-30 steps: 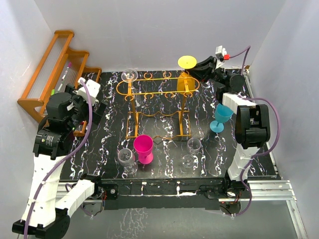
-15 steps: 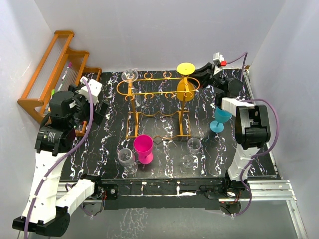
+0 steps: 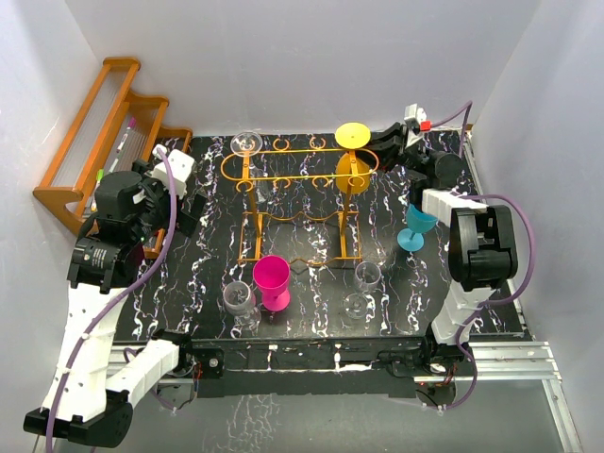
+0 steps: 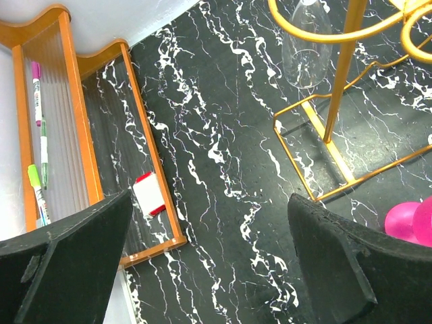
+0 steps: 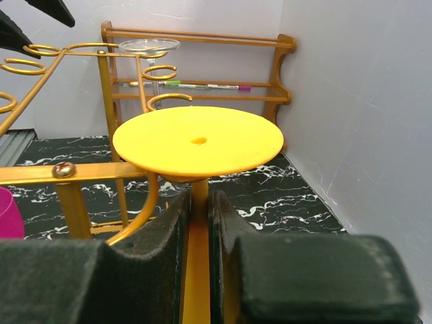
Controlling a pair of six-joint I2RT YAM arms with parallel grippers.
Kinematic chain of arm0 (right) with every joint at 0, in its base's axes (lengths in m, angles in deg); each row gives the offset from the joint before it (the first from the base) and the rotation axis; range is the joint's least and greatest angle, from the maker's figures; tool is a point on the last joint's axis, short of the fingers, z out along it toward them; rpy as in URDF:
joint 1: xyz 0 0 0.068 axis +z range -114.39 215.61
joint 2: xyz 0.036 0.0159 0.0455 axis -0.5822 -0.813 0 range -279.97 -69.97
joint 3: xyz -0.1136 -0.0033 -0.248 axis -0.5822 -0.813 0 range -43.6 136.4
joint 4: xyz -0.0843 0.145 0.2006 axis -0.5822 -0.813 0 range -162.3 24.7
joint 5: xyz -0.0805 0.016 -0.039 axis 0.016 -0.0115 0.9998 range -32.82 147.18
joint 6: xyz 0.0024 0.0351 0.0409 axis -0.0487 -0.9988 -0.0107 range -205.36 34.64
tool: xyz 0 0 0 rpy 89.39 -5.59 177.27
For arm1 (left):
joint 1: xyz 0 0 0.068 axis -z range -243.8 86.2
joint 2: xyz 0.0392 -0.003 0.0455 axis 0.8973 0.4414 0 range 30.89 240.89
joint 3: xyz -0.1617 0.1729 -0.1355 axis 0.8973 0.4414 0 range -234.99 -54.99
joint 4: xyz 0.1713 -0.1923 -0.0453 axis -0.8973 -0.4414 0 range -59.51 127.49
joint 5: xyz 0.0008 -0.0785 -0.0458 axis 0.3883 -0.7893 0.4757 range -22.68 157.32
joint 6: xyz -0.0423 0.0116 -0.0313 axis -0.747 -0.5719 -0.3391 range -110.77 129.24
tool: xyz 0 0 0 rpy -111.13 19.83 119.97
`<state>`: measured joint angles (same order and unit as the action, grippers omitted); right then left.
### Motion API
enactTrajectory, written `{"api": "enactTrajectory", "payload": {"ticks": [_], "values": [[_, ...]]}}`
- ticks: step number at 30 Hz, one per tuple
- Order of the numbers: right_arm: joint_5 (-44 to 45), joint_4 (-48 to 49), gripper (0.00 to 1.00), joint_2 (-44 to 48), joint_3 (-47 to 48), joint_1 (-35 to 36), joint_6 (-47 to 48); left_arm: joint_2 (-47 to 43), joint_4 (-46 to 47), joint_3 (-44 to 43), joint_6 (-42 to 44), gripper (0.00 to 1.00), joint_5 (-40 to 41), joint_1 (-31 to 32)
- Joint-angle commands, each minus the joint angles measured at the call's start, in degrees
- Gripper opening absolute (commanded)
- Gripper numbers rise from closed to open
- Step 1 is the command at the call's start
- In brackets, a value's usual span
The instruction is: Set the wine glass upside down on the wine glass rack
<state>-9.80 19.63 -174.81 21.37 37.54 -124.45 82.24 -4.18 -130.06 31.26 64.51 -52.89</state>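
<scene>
While the right hand (image 5: 199, 226) clamps the inverted yellow glass's (image 5: 197, 140) stem, its foot spreads just above the fingers (image 5: 148, 250), at the rack's (image 5: 81, 171) rim. The left hand (image 4: 209, 253) hangs released over the surface (image 4: 223, 135).

my pads (image 5: 145, 263) are showing matt black foam beside the glass (image 5: 197, 142), smooth matt yellow plastic; the rack (image 5: 34, 173) is gleaming as gold-coated metal wire; the table (image 4: 223, 135) is shining like polished black marble.
</scene>
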Motion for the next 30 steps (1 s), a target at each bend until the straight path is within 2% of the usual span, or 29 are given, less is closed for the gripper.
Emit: {"api": "enactTrajectory", "payload": {"ticks": [1,10,11,14,15,22,23,24,30], "values": [[-0.2,19.7,0.08,2.5,-0.6,0.4,0.4,-0.5,-0.1,0.2,-1.2,0.97,-1.1,-0.3],[-0.7,19.7,0.09,4.5,-4.5,0.7,1.6,-0.4,-0.2,0.0,-1.5,0.97,-1.1,-0.3],[-0.6,19.6,0.13,4.5,-4.9,0.6,1.8,-0.4,-0.2,0.1,-1.6,0.97,-1.1,-0.3],[-0.4,19.6,0.45,6.7,-6.2,0.6,2.3,-0.6,-0.4,-0.1,-1.8,0.97,-1.2,-0.3],[-0.4,19.5,0.51,7.0,-6.6,0.4,2.4,-0.7,-0.4,-0.1,-1.9,0.97,-1.3,-0.3],[0.1,19.4,0.53,8.3,-8.9,-1.0,3.0,-2.0,-0.6,0.2,-2.1,0.97,-1.4,-0.3],[0.2,19.5,0.81,8.4,-9.1,-1.5,3.2,-2.2,-0.6,0.2,-2.1,0.97,-1.5,-0.3],[0.4,19.4,0.96,8.7,-9.2,-1.6,3.2,-2.4,-0.7,0.3,-2.2,0.97,-1.5,-0.3],[1.1,19.1,0.98,11.2,-10.9,-7.9,3.4,-3.2,-1.7,0.0,-1.9,0.97,-0.6,-0.3]]}}
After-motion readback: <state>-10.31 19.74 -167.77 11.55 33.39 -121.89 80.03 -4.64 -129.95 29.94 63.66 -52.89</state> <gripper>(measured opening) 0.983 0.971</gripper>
